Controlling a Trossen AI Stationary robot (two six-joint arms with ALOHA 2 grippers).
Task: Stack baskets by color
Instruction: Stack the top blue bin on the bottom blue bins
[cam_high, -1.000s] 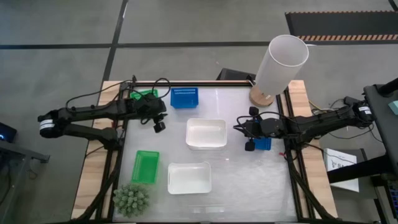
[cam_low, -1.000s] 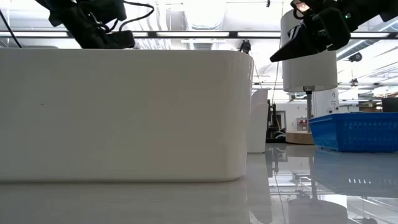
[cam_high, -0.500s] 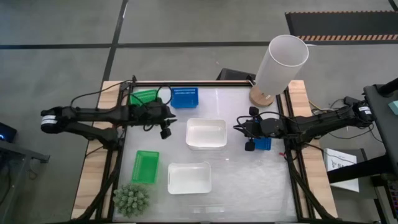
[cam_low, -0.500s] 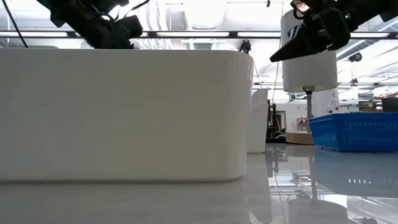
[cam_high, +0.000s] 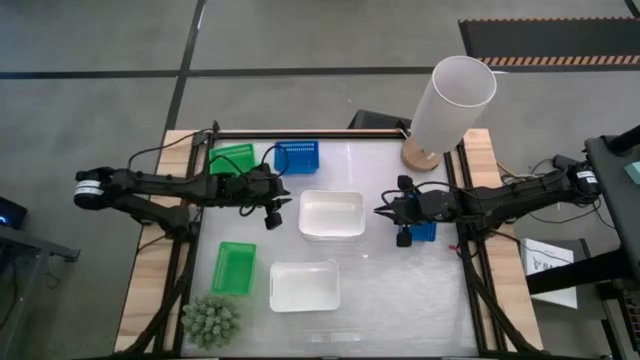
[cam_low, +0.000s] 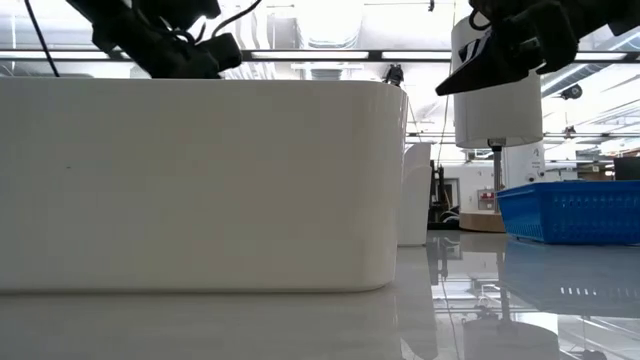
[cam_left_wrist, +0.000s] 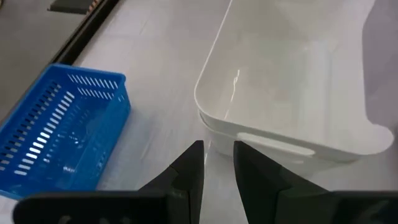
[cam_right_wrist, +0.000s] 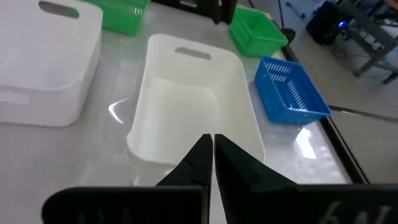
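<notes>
Two white baskets sit mid-surface, one (cam_high: 331, 215) between the arms, the other (cam_high: 304, 285) nearer the front edge; both are empty. A green basket (cam_high: 235, 268) lies front-left, another (cam_high: 231, 158) back-left beside an empty blue basket (cam_high: 297, 156). A second blue basket (cam_high: 424, 231) lies under the right gripper (cam_high: 384, 211), fingers clenched. The left gripper (cam_high: 287, 200), fingers slightly parted and holding nothing, hovers beside the central white basket.
</notes>
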